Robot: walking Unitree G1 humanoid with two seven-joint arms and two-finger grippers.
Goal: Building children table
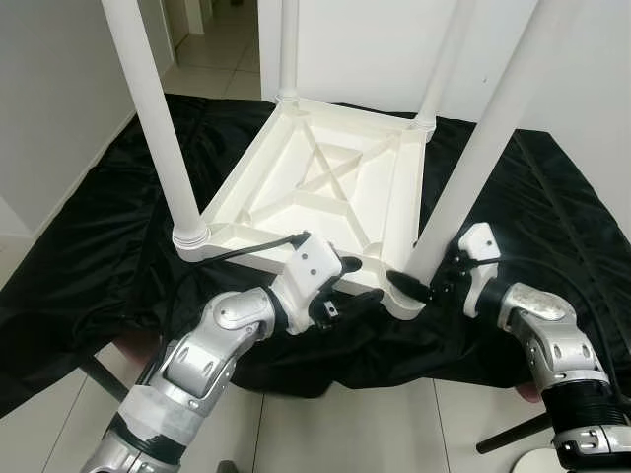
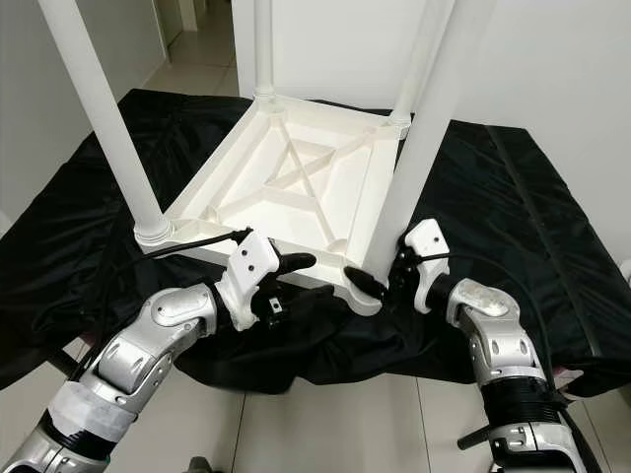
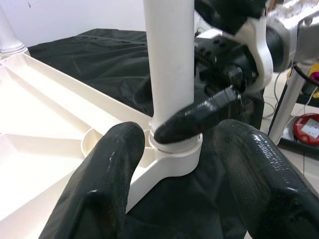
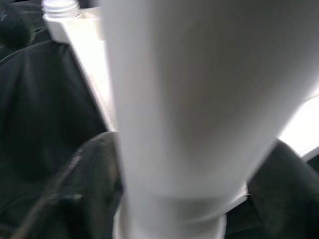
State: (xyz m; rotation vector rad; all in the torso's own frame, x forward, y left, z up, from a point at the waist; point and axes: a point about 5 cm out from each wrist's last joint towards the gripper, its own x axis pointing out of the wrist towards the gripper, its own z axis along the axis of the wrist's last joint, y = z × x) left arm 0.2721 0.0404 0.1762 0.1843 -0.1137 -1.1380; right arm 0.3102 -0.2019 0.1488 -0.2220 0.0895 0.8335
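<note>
Head stereo pair looks forward and down from above at the upturned table top (image 1: 325,187) on black cloth (image 2: 513,197), mid range; both eyes share the whole scene, right eye shifted slightly. Left wrist cam sits low, close, looking along its fingers (image 3: 104,184) at the near-corner leg (image 3: 169,59). Right wrist cam is nearly against that same leg (image 4: 199,99), blurred. All four views share that corner
</note>
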